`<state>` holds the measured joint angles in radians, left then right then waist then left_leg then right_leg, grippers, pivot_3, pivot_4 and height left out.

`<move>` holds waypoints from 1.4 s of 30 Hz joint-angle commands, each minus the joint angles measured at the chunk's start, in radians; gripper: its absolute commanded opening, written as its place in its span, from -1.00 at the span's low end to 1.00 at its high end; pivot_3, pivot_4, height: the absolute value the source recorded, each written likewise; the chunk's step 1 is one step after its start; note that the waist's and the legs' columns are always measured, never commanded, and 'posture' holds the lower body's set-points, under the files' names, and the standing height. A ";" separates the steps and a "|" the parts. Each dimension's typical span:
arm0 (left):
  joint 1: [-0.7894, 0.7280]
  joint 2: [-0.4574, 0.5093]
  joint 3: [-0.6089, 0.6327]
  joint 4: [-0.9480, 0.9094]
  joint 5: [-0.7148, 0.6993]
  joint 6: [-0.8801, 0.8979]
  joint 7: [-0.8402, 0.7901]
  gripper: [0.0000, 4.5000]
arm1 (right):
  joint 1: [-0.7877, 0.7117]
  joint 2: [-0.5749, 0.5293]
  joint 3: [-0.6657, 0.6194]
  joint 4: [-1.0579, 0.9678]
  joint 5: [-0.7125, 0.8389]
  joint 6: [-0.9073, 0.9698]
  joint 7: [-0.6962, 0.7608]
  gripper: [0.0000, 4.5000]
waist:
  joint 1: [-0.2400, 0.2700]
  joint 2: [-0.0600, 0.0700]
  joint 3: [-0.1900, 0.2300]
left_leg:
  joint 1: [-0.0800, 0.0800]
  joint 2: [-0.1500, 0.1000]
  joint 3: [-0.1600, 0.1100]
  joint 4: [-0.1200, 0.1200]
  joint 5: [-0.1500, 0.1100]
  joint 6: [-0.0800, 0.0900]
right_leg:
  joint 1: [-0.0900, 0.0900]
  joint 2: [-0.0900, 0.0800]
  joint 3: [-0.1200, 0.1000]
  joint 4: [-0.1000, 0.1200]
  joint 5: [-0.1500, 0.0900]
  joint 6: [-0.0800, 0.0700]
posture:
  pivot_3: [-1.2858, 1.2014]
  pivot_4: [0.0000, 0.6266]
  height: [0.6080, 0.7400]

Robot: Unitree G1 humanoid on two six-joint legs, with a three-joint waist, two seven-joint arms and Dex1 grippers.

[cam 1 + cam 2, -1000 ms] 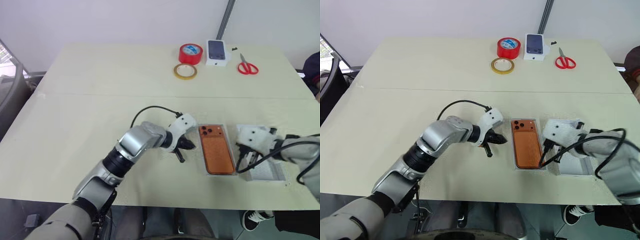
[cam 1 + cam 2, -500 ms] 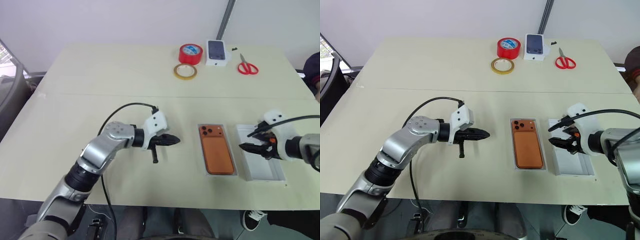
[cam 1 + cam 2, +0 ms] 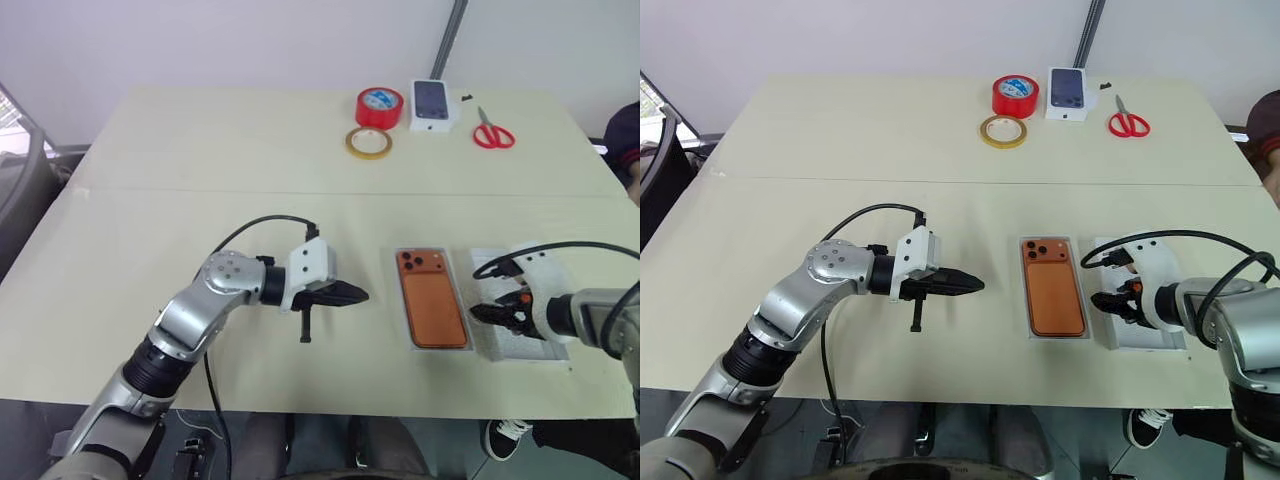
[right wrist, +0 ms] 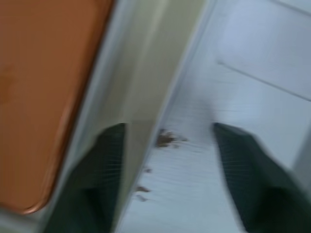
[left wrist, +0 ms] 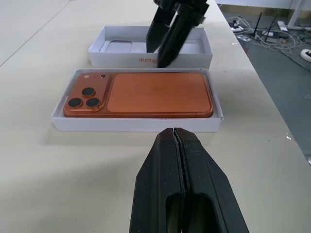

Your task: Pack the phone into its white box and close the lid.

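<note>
My left claw is a pair of matte black, wedge-shaped fingers pressed flat together with only a hairline seam between them, holding nothing; it hangs above the bare cream table, pointing at the phone. The phone is a slim orange slab with rounded corners, lying back-up and flat inside the white box, a shallow cardboard tray whose thin walls frame it closely on all sides. My left wrist view picks out its three dark lenses in a raised glossy cluster and the satin panel beside them, detail the head views flatten.

Just beside the tray, on my right, the lid lies open side up. My right claw stands over its near wall with the fingers parted. The right wrist view shows one finger outside that wall, above the strip of table between lid and tray, and the other finger inside over the pale floor; they clasp nothing.

From the head I also see, across the table, a red tape roll, a yellowish tape ring, red-handled scissors and a white box printed with a dark phone.
</note>
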<state>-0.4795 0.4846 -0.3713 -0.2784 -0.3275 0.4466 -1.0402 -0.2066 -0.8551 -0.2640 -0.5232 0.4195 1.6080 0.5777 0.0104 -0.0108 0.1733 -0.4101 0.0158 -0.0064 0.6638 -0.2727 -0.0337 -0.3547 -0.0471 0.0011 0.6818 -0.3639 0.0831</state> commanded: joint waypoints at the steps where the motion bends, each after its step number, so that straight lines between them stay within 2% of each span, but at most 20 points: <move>1: 0.000 -0.002 0.027 -0.015 -0.006 -0.023 0.001 -1.00 | -0.009 0.009 -0.035 -0.001 0.046 0.006 -0.069 -0.58 | 0.000 0.000 0.000 | 0.000 0.000 0.000 0.000 0.000 0.000 | 0.000 0.000 0.000 0.000 0.000 0.000 | 0.03 -0.52 1.00; 3: 0.002 -0.002 0.032 -0.012 -0.008 -0.025 0.003 -1.00 | -0.018 0.013 -0.049 0.006 0.076 0.006 -0.102 -0.98 | 0.000 0.000 0.000 | 0.000 0.000 0.000 0.000 0.000 0.000 | 0.000 0.000 0.000 0.000 0.000 0.000 | 0.03 -0.52 1.00; 7: 0.023 0.009 0.071 -0.009 -0.013 -0.017 0.028 -1.00 | -0.086 0.026 -0.127 0.055 0.188 0.006 -0.179 -0.98 | -0.003 0.000 0.000 | 0.000 0.000 0.000 0.000 0.000 0.000 | 0.000 0.000 0.000 0.000 0.000 0.000 | 0.03 -0.52 1.00; 10: 0.039 0.015 0.132 0.006 -0.028 -0.004 0.060 -1.00 | -0.202 0.027 -0.189 0.130 0.320 0.006 -0.251 -0.98 | -0.010 0.001 0.001 | 0.000 0.000 0.000 0.000 0.000 0.000 | -0.001 0.000 0.000 0.001 0.000 0.000 | 0.03 -0.52 1.00; 13: 0.048 0.022 0.196 0.044 -0.034 0.001 0.094 -1.00 | -0.334 0.047 -0.225 0.221 0.609 0.006 -0.338 -0.98 | -0.016 0.001 0.001 | 0.000 0.001 0.000 -0.001 0.000 0.000 | -0.001 0.001 0.000 0.001 0.000 0.000 | 0.03 -0.52 1.00; 17: 0.043 0.029 0.235 0.095 -0.023 -0.007 0.118 -1.00 | -0.437 0.096 -0.194 0.321 1.012 0.006 -0.555 -0.98 | -0.023 0.001 0.001 | 0.000 0.001 0.001 -0.001 0.000 0.000 | -0.001 0.001 0.000 0.001 0.000 0.000 | 0.03 -0.52 1.00; 18: 0.041 0.028 0.241 0.103 -0.021 -0.011 0.124 -1.00 | -0.401 0.065 -0.093 0.322 1.242 -0.123 -0.697 -0.98 | -0.021 0.001 0.001 | -0.001 0.001 0.001 -0.001 0.000 0.000 | -0.001 0.001 0.000 0.001 0.000 0.000 | 0.03 -0.52 1.00; 19: 0.039 0.027 0.244 0.109 -0.020 -0.014 0.128 -1.00 | -0.373 0.058 -0.013 0.320 1.406 -0.222 -0.802 -0.98 | -0.020 0.001 0.001 | -0.001 0.001 0.001 0.000 0.000 0.000 | -0.001 0.000 0.000 0.001 0.000 0.000 | 0.03 -0.52 1.00; 21: 0.038 0.023 0.243 0.110 -0.021 -0.017 0.133 -1.00 | -0.331 0.099 0.093 0.291 1.552 -0.357 -0.907 -0.98 | -0.022 -0.001 0.002 | -0.002 0.001 0.000 0.000 0.000 0.001 | -0.001 0.000 0.000 0.000 0.000 0.000 | 0.03 -0.52 1.00; 25: 0.045 0.020 0.234 0.102 -0.012 -0.025 0.139 -1.00 | -0.292 0.223 0.161 0.224 1.553 -0.473 -0.970 -0.98 | -0.024 -0.001 0.002 | -0.002 0.001 0.001 0.001 -0.001 0.001 | -0.002 -0.001 0.000 0.001 0.000 0.000 | 0.03 -0.52 1.00; 30: 0.056 0.002 0.218 0.080 -0.007 -0.021 0.152 -1.00 | -0.208 0.393 0.214 0.136 1.553 -0.599 -1.145 -0.98 | -0.024 -0.001 0.001 | -0.003 0.001 0.001 0.001 -0.001 0.001 | -0.002 0.000 0.000 0.001 0.000 0.000 | 0.03 -0.52 1.00; 34: 0.060 -0.020 0.186 0.055 -0.004 -0.012 0.158 -1.00 | -0.129 0.457 0.213 0.099 1.553 -0.656 -1.275 -0.98 | -0.023 -0.001 0.001 | -0.003 0.001 0.001 0.001 -0.001 0.001 | -0.003 -0.001 0.000 0.001 0.000 0.000 | 0.03 -0.52 1.00; 36: 0.061 -0.029 0.167 0.049 0.002 -0.011 0.162 -1.00 | -0.101 0.439 0.200 0.099 1.553 -0.652 -1.286 -0.98 | -0.023 -0.001 0.001 | -0.003 0.001 0.001 0.001 -0.001 0.001 | -0.003 -0.001 0.000 0.001 0.000 0.000 | 0.03 -0.52 1.00; 39: 0.051 -0.053 0.138 0.056 0.016 -0.012 0.171 -1.00 | -0.089 0.385 0.180 0.114 1.553 -0.633 -1.290 -0.58 | -0.023 0.000 0.001 | -0.002 0.001 0.001 0.001 -0.001 0.001 | -0.003 -0.001 0.000 0.001 0.000 0.000 | 0.03 -0.52 1.00; 42: 0.027 -0.089 0.110 0.071 0.028 -0.009 0.183 -1.00 | -0.124 0.264 0.165 0.135 1.553 -0.588 -1.237 0.11 | -0.021 0.000 0.001 | -0.002 0.001 0.001 0.001 -0.001 0.001 | -0.002 -0.001 0.000 0.001 0.000 0.000 | 0.03 -0.52 1.00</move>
<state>-0.4306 0.4083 -0.2477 -0.1921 -0.3062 0.4457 -0.8638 -0.3081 -0.5439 -0.0638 -0.3868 1.9610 0.9953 -0.6823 -0.0104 -0.0108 0.1743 -0.4125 0.0165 -0.0054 0.6645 -0.2733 -0.0324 -0.3571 -0.0479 0.0011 0.6824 -0.3638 0.0833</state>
